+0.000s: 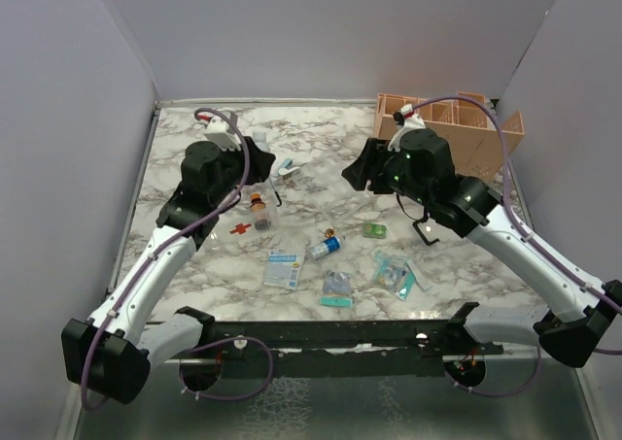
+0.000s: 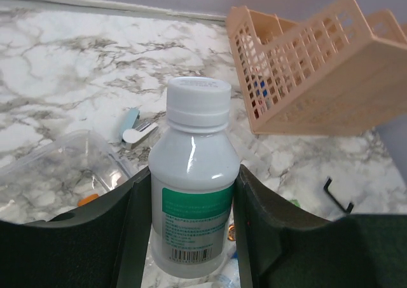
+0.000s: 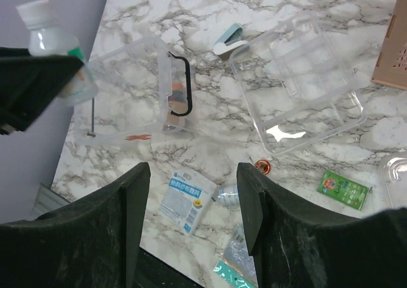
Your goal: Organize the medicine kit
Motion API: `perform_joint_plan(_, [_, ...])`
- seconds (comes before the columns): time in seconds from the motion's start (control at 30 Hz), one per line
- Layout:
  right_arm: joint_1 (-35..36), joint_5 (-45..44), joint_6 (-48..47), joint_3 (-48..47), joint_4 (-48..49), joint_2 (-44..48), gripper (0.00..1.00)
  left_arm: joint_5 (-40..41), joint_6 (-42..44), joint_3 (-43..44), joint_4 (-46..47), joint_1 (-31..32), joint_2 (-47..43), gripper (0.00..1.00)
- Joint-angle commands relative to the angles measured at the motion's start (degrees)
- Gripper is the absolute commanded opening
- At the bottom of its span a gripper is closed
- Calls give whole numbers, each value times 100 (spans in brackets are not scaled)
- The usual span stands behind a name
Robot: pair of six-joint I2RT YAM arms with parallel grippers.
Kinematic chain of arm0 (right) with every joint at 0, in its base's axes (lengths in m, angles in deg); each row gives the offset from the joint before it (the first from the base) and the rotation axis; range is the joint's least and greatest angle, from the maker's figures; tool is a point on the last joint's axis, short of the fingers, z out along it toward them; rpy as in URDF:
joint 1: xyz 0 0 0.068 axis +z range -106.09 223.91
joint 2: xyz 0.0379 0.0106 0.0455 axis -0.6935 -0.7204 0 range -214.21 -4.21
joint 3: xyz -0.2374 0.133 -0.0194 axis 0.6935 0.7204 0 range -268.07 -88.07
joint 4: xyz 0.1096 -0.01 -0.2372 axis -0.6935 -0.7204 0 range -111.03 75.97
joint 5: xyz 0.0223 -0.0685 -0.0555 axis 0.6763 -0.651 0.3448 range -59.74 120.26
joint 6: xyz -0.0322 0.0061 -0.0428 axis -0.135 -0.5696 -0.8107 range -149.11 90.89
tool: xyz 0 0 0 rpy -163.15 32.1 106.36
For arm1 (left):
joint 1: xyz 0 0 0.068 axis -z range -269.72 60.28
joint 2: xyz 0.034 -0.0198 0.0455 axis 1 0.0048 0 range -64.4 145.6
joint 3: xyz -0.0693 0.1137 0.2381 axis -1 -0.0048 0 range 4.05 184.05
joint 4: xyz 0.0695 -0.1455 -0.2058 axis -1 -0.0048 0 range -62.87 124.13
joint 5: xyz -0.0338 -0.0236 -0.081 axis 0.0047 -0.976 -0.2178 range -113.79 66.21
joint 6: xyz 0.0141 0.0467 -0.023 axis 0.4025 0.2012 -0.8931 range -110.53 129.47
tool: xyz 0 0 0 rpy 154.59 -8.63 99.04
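The medicine kit (image 3: 127,97) is a clear box with a black handle (image 3: 180,94) and a red cross (image 3: 137,137), lying left of centre on the marble; it also shows in the top view (image 1: 259,207) and low left in the left wrist view (image 2: 60,167). My left gripper (image 2: 194,180) is shut on a white bottle (image 2: 194,148) with a green label, held upright in the air. From the right wrist, that bottle (image 3: 54,46) hangs over the kit's left end. My right gripper (image 3: 194,173) is open and empty above the table, also seen in the top view (image 1: 356,176).
A second clear plastic shell (image 3: 299,91) lies right of the kit. A peach slotted organizer (image 1: 457,129) stands at the back right. Scattered in front are a blue-white sachet (image 3: 186,200), a green packet (image 3: 343,189), a small vial (image 1: 326,247) and a teal clip (image 3: 229,39).
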Motion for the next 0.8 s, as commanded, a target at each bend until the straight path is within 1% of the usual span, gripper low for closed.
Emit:
perform_joint_plan(0.0, [-7, -51, -20, -185, -94, -243, 57, 94, -2187, 370, -492, -510, 117, 31])
perform_joint_plan(0.1, [-7, 29, -154, -215, -114, -311, 57, 99, -3001, 450, -1001, -729, 224, 31])
perform_joint_plan(0.2, [-7, 71, -284, -271, -173, -390, 57, 7, -3712, 281, -1485, -1117, 217, 31])
perform_joint_plan(0.27, [-7, 127, -349, -299, -210, -438, 57, -168, -3924, 18, -1525, -1383, 162, 29])
perform_joint_plan(0.33, [-7, 167, -389, -279, -212, -465, 57, -216, -4034, -196, -1546, -1501, 106, 28])
perform_joint_plan(0.4, [-7, 208, -398, -253, -191, -488, 57, -215, -4040, -293, -1614, -1560, 112, 28])
perform_joint_plan(0.57, [-7, 284, -399, -175, -150, -534, 57, -188, -3680, -105, -1995, -1585, 493, 29])
perform_joint_plan(0.77, [-9, 265, -406, -84, -181, -544, 57, 229, -3021, 30, -2238, -1591, 986, 29])
